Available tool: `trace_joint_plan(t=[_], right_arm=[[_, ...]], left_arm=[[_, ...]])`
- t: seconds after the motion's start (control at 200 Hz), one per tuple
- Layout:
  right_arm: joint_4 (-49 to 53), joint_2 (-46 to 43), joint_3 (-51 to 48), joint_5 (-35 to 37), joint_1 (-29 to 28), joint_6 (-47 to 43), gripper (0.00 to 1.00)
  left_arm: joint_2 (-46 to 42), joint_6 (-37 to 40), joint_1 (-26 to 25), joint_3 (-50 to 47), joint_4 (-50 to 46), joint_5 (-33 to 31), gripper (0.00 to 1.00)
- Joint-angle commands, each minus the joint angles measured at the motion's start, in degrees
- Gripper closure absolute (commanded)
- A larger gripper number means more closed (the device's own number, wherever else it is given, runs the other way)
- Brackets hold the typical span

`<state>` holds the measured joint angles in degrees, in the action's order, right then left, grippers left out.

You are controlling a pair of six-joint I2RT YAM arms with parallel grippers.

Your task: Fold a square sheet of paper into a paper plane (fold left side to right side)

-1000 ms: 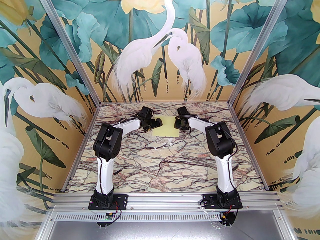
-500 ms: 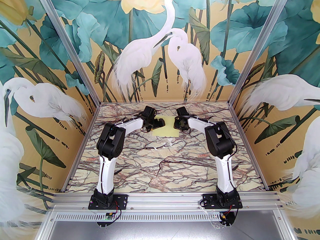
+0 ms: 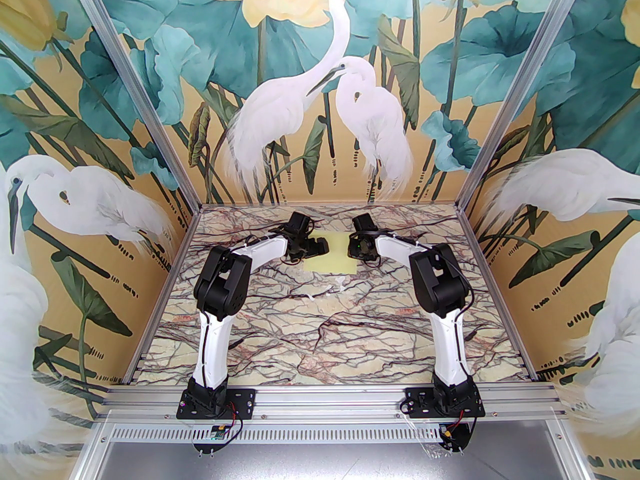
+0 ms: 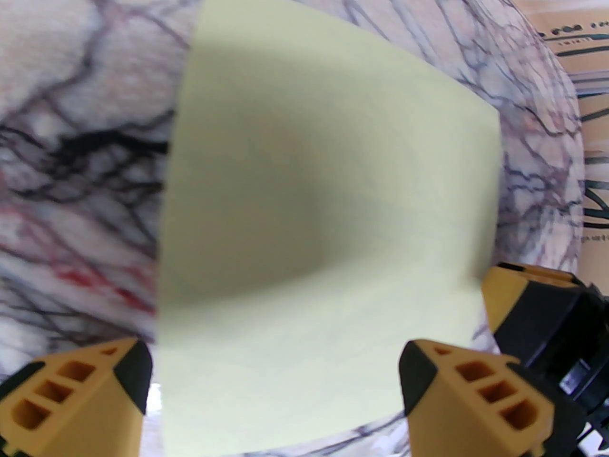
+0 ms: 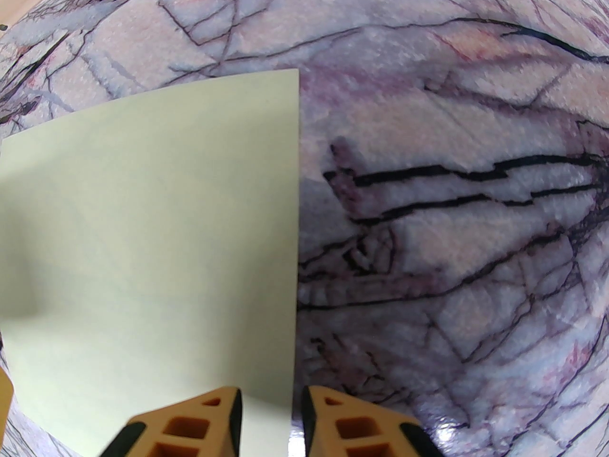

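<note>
Bright, even light — left wrist view blurred, edges bowed by fisheye.

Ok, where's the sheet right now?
In the top view the sheet lies flat on the table, far centre, between the grippers: the left gripper over its left edge, the right gripper at its right edge.

Marbled table (image 3: 325, 328): square paper sheet (image 3: 334, 259), white scrap (image 3: 339, 284).

Saw sheet (image 4: 309, 207) blurred in left wrist view; in top view, lost parts of its left, right edges under left gripper (image 3: 319, 246), right gripper (image 3: 357, 250).
</note>
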<state>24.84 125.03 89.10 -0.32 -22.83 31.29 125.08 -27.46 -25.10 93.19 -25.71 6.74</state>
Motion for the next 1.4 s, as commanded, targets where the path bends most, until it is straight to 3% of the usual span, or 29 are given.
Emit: trace_joint_plan(t=[0.0,0.225,0.675,1.02,1.395], right_arm=[[1.8,2.3,1.0,-0.8,-0.8,-0.5,0.73],[1.6,3.0,1.7,-1.9,-1.0,-0.6,0.80],[2.0,4.3,2.6,-3.9,-1.4,-0.5,0.86],[2.6,4.6,2.6,-3.6,-1.4,-0.8,0.85],[2.7,4.8,2.5,-3.7,-1.4,-1.4,0.85]], left_arm=[[1.9,2.5,-0.1,3.6,-3.9,-4.3,0.10],[2.9,2.0,-0.1,3.1,-2.3,-2.3,0.10],[3.8,-4.0,-0.2,1.4,2.6,11.7,0.10],[2.7,-7.1,0.0,-0.4,9.4,18.3,0.10],[1.1,-16.5,3.0,-9.1,35.8,29.8,0.10]])
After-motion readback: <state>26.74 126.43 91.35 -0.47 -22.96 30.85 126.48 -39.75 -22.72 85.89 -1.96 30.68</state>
